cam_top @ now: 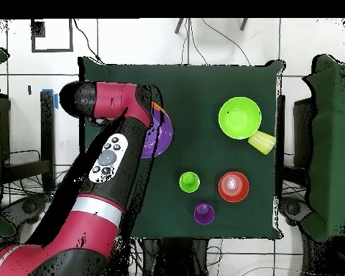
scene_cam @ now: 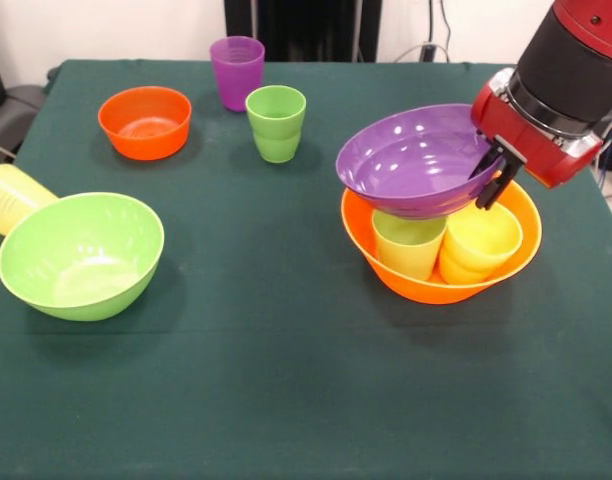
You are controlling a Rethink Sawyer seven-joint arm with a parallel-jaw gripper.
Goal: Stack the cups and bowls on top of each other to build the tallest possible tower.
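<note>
Front view: gripper (scene_cam: 498,172) pinches the right rim of the purple bowl (scene_cam: 411,160), fingers either side of the wall. Bowl is tilted, sitting on or just over two cups inside the big orange bowl (scene_cam: 386,262): a lime-yellow cup (scene_cam: 408,243) and a yellow cup (scene_cam: 481,243), side by side, touching. Can't tell if the purple bowl's weight is on the cups yet or on the gripper.

Rest of the set is loose on the tabletop (scene_cam: 286,380): deep lime green bowl (scene_cam: 81,255) near left with a pale yellow cup (scene_cam: 11,197) on its side against it, small orange bowl (scene_cam: 145,121) far left, purple cup (scene_cam: 237,71) and green cup (scene_cam: 276,122) upright near each other. Overhead view: arm covers most of the tower; a good part of purple bowl visible.

Risks as I see them:
- The two cup rims look unequal in height, so the bowl may rock or slide off on release.
- One-sided rim grip means a slight drag on opening could tip it.
- A shove down could shift the cups in the base.
- A rounded bowl bottom gives poor seating for whatever goes next.
</note>
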